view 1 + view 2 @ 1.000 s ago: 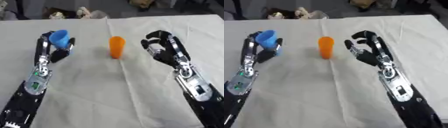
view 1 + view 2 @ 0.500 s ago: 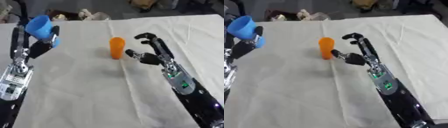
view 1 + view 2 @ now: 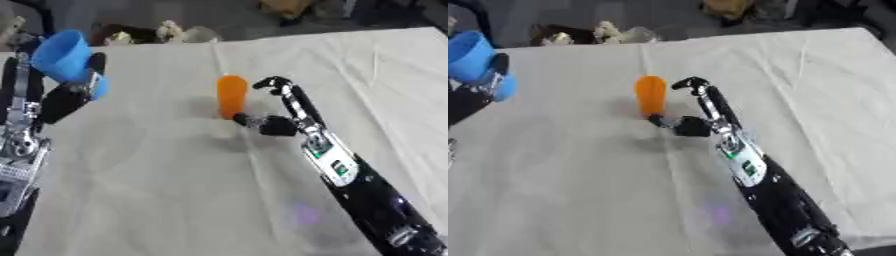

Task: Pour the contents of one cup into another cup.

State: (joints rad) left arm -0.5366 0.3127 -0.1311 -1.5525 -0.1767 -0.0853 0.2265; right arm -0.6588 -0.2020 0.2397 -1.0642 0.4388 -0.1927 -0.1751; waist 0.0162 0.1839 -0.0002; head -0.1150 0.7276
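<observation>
A blue cup (image 3: pixel 72 61) is raised off the table at the upper left, with my left hand (image 3: pixel 66 97) shut on it, fingers curled round its side. The cup leans a little, its mouth up. An orange cup (image 3: pixel 232 96) stands upright on the white cloth (image 3: pixel 157 190) near the middle. My right hand (image 3: pixel 278 117) is right beside the orange cup on its right. Its fingers arch over toward the cup's top and its thumb reaches to the cup's base, but they have not closed round it.
The cloth covers the table, with wrinkles at the right. Small pale and dark objects (image 3: pixel 166 34) lie beyond the table's far edge. My right forearm (image 3: pixel 367 200) crosses the lower right of the cloth.
My right hand has moved left up to the orange cup. My left hand has kept the blue cup raised at the upper left. The camera view has barely changed.
</observation>
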